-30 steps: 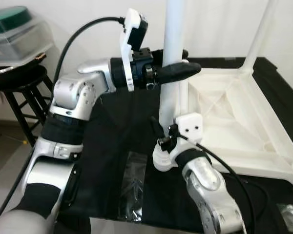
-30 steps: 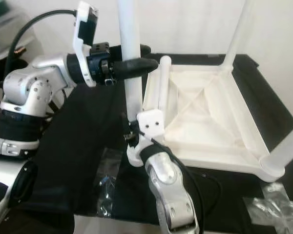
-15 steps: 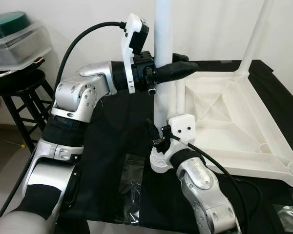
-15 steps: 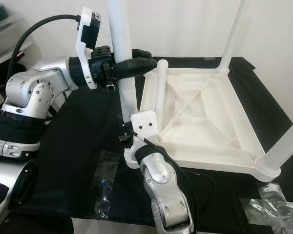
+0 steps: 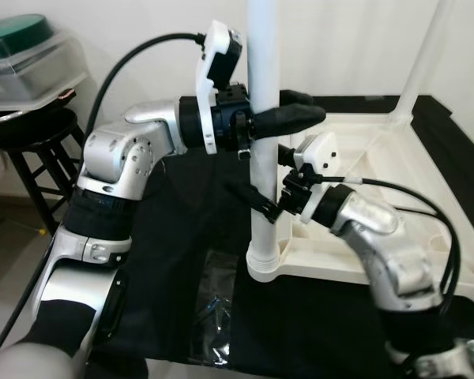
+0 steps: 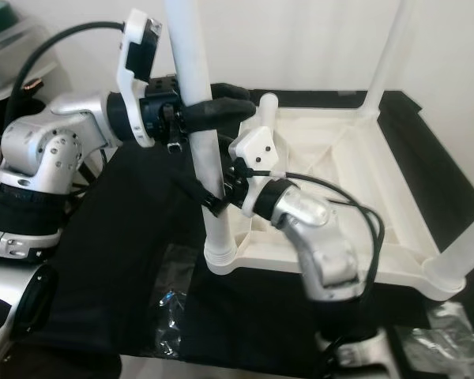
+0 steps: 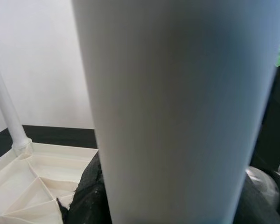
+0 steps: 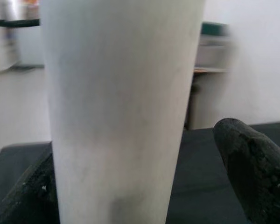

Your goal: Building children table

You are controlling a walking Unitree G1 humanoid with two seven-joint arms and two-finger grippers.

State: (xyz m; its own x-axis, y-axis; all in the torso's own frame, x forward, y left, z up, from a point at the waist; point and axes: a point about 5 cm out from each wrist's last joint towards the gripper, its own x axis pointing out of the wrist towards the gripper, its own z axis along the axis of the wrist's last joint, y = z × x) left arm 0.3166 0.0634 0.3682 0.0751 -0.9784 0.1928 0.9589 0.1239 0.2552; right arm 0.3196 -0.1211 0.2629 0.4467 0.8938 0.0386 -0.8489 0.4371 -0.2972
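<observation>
Leg stood upright in near-left corner socket of the upturned tabletop, which lay underside-up on the black-draped worktop. Presumably inverted so legs drop in from above.

Left tool closed on the leg high up, fingers either side; likely there to keep it plumb. Right tool was open around the same leg lower, nearer the socket, one finger seen beside it in the wrist view. Probably placed low to press or twist the leg home.

Far leg already standing in its corner. Another leg lay just behind.

Plastic bag lay on the cloth near the front edge. Stool to the left.
</observation>
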